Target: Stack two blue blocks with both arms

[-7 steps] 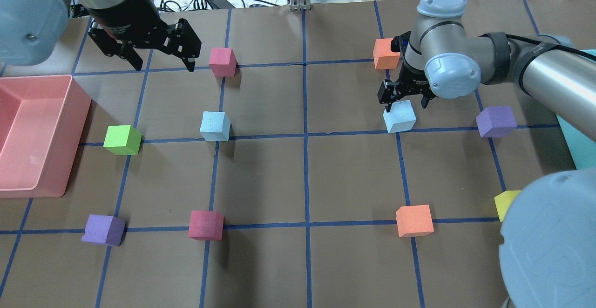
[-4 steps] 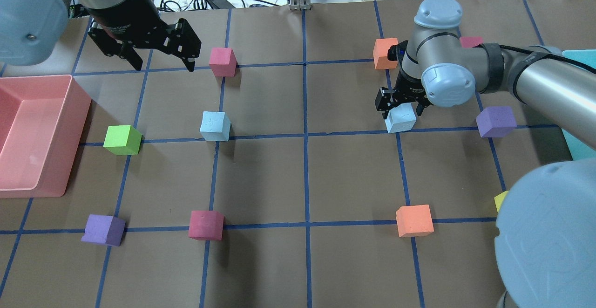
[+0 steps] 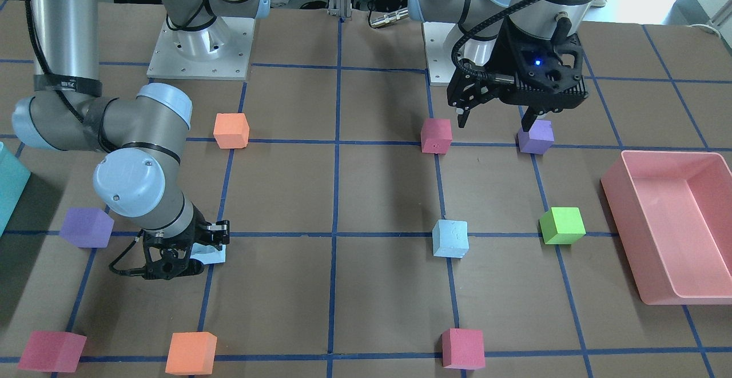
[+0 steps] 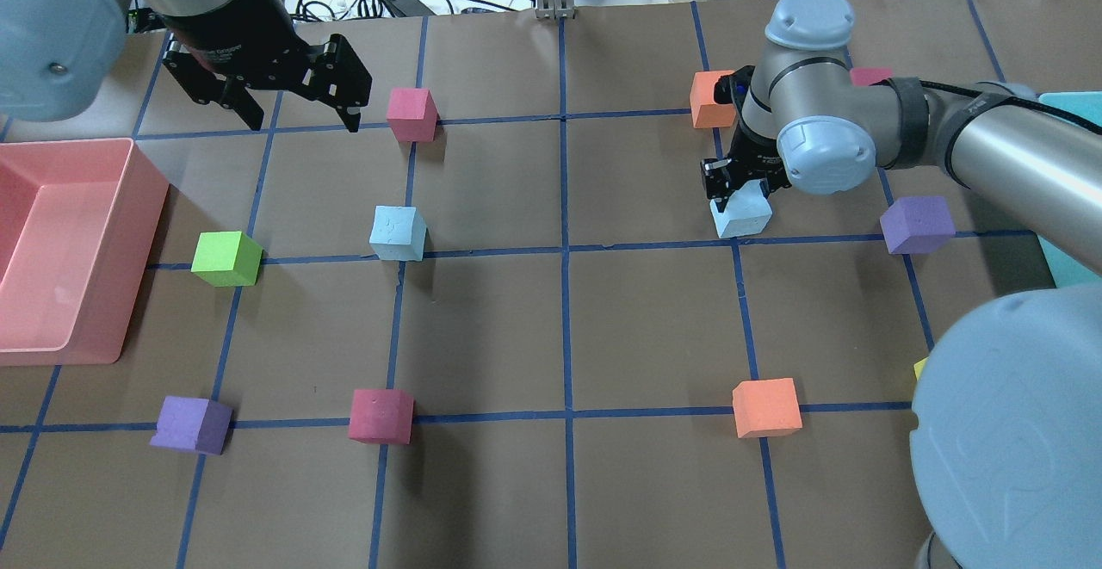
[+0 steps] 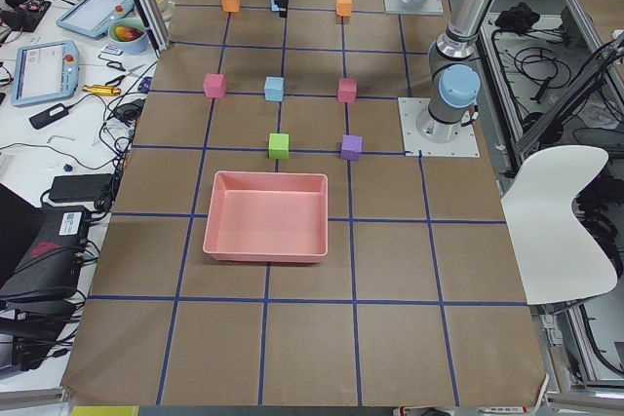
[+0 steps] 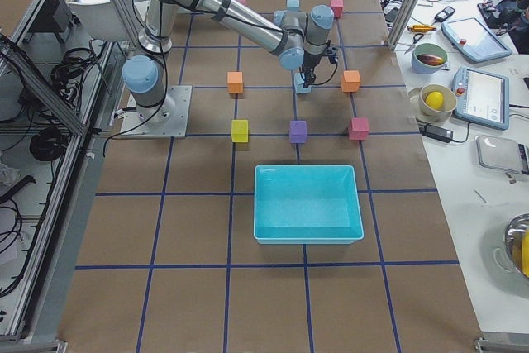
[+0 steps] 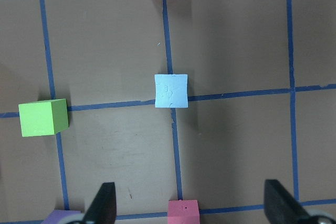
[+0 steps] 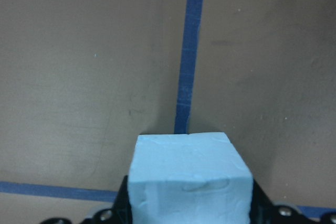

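Bright, even overhead light throws soft shadows on the table (image 4: 654,328); wrist close-up slightly soft.

The blue block (image 8: 189,182) in the matt black right gripper (image 4: 739,195) looks like foam, its faces dull and finely grained, with one shallow dent. The second blue block (image 7: 171,91), at 9 o'clock from the table's middle in the overhead view, has the same pitted, chalky skin. The table (image 4: 654,337) is covered in matt brown paper, faintly scuffed, crossed by smooth blue tape (image 4: 566,328). The right arm (image 4: 1024,164) is satin silver metal with smooth pale blue plastic caps (image 4: 809,18). At the far 9 o'clock edge, the pink tray (image 4: 142,242) is glossy plastic.
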